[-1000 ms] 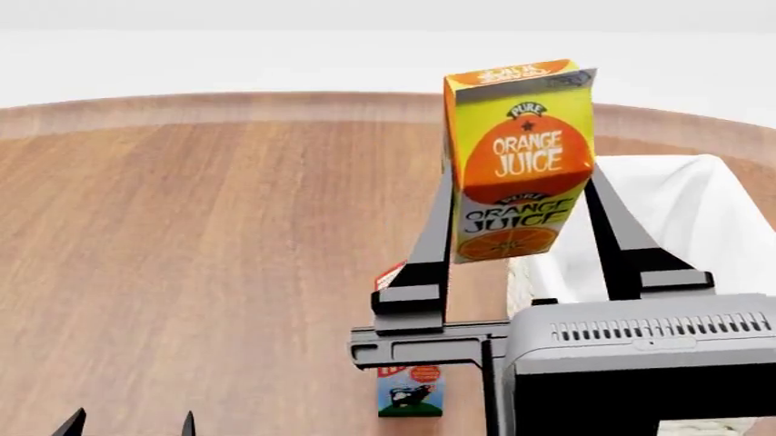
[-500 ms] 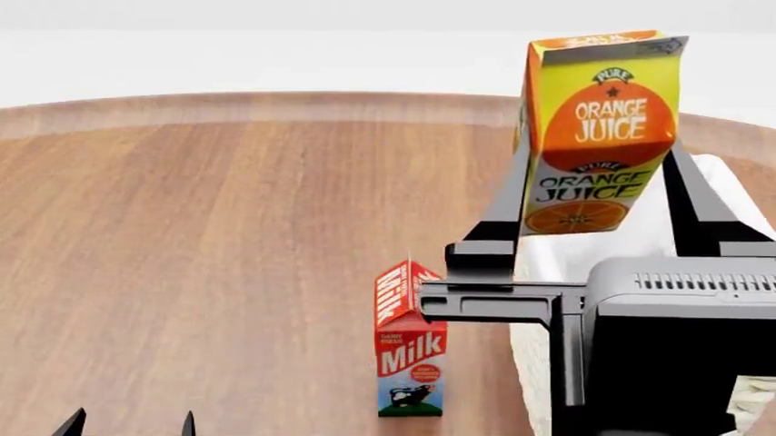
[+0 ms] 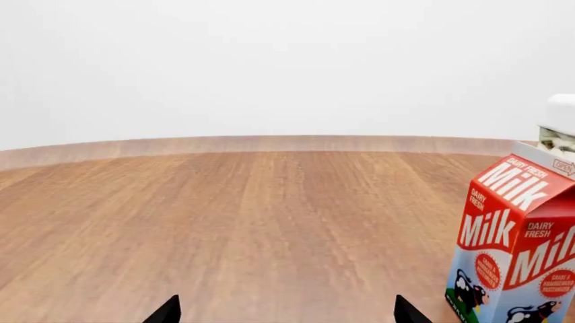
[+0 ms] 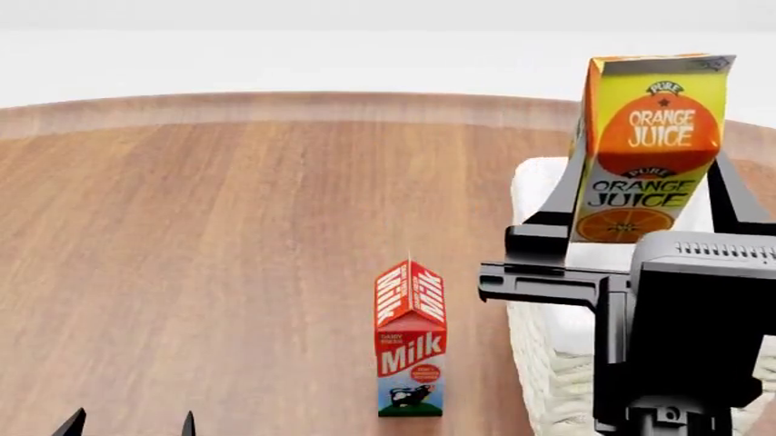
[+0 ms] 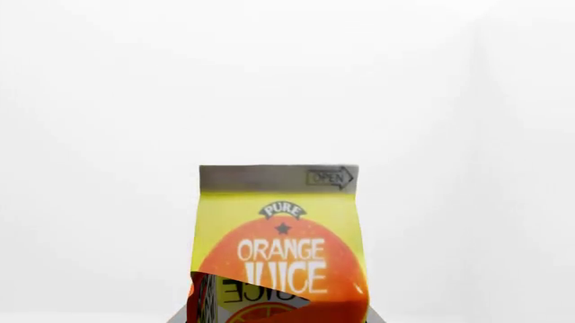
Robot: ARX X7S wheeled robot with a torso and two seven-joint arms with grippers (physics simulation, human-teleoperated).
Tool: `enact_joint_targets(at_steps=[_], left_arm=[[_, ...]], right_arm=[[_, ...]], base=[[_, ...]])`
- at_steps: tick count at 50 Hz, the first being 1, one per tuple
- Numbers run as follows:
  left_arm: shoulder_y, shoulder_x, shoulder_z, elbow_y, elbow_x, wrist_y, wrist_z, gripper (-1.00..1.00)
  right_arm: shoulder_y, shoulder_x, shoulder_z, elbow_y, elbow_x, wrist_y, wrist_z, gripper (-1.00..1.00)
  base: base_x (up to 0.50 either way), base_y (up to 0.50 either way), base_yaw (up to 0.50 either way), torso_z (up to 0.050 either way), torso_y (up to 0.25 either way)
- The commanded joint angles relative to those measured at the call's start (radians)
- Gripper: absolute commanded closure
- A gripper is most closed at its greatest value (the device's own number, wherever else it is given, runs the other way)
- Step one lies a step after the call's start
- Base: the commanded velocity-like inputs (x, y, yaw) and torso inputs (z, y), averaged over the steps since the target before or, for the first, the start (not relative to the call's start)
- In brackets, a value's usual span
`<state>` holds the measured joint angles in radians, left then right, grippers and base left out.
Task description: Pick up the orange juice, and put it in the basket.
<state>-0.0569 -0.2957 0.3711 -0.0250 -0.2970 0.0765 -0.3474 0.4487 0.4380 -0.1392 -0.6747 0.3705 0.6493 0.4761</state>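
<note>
We carry the orange juice (image 4: 652,145) pinched in our right claw (image 4: 642,204) above the basket (image 4: 540,363) at the table's right edge; next, we lower and release.

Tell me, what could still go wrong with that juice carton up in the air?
The orange juice hangs high in the right gripper, above the basket; let go from there, it might bounce or tip out. It also seems held low down, so it could tilt. The Milk carton stands near the basket and could perhaps be knocked.

Only the Milk carton (image 4: 410,352) stands just beside the basket (image 4: 546,372).
</note>
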Motion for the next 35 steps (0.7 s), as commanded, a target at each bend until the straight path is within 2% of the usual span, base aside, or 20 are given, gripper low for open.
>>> enact_joint_targets(at_steps=[1, 18, 35], left_arm=[[-0.001, -0.002, 0.003, 0.0, -0.002, 0.001, -0.002, -1.0], [-0.002, -0.005, 0.007, -0.001, -0.005, 0.003, -0.006, -1.0], [-0.003, -0.007, 0.011, -0.001, -0.008, 0.004, -0.009, -1.0]], right_arm=[[-0.002, -0.004, 0.012, 0.1, -0.049, -0.059, -0.029, 1.0], [0.07, -0.009, -0.018, 0.241, -0.078, -0.072, -0.043, 1.0], [0.093, -0.038, -0.049, 0.417, -0.113, -0.16, -0.056, 1.0]], base=[[0.0, 0.0, 0.0, 0.0, 0.0], [0.0, 0.0, 0.0, 0.0, 0.001], [0.0, 0.0, 0.0, 0.001, 0.001]])
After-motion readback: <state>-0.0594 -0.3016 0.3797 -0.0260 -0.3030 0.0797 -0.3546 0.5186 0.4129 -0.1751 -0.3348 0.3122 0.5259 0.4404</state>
